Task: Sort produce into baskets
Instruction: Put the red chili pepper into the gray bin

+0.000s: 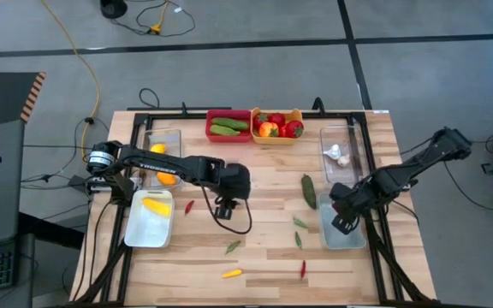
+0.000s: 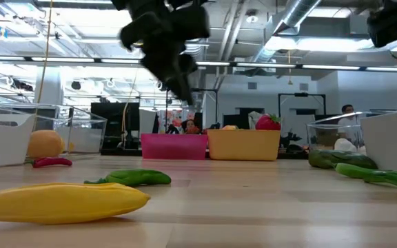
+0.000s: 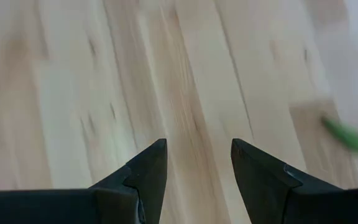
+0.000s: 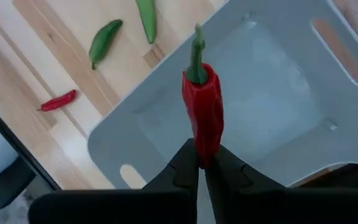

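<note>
My right gripper (image 4: 204, 163) is shut on a red chili (image 4: 204, 106) with a green stem, held over the pale tray (image 4: 272, 93) at the table's right (image 1: 355, 239). My left gripper (image 3: 197, 149) stands open above bare wood near the table's middle (image 1: 223, 209), with nothing between its fingers. A small red chili (image 1: 189, 206) lies just to its left. Loose produce rests on the wood: a green pepper (image 1: 309, 190), green chilies (image 1: 300, 222) (image 1: 233, 247), a yellow chili (image 1: 231, 274) and another red chili (image 1: 303, 269). My right gripper pinches the red chili's pointed end (image 4: 205, 149) between its two fingers. The fingers come from above, slanting down, and lie along the chili. The chili sticks out beyond the fingertips, its green stem (image 4: 196, 53) farthest from them, clear of the tray below.
At the far edge stand a red bin (image 1: 228, 126) with green cucumbers and an orange-yellow bin (image 1: 277, 126) with red pieces. A clear tub (image 1: 173, 137) at the left holds orange pieces, a clear tub (image 1: 353, 137) at the right holds garlic. A pale tray (image 1: 144, 231) holds a yellow piece.
</note>
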Controlling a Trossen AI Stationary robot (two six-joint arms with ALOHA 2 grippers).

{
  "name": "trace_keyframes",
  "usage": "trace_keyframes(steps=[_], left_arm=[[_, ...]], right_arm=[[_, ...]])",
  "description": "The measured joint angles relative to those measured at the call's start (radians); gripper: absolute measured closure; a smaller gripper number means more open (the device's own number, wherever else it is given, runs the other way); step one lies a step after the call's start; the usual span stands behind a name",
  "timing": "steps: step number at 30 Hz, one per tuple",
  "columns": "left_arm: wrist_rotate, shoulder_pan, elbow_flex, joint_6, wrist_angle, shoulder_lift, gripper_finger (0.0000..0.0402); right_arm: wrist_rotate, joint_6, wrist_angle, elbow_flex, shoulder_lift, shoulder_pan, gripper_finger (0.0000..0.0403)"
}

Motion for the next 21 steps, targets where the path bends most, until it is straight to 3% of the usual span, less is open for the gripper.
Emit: trace_keyframes(steps=[11, 21], left_arm=[[0.034, -0.002, 0.000, -0.144, -0.363, 0.000, 0.0236], [0.036, -0.042, -0.114, -0.337, -0.496, 0.000, 0.0236]], right_arm=[[-0.054, -0.001, -0.001, 0.000, 0.076, -0.001, 0.0296], [-0.055, -0.002, -0.001, 0.000, 0.127, -0.001, 0.0269]])
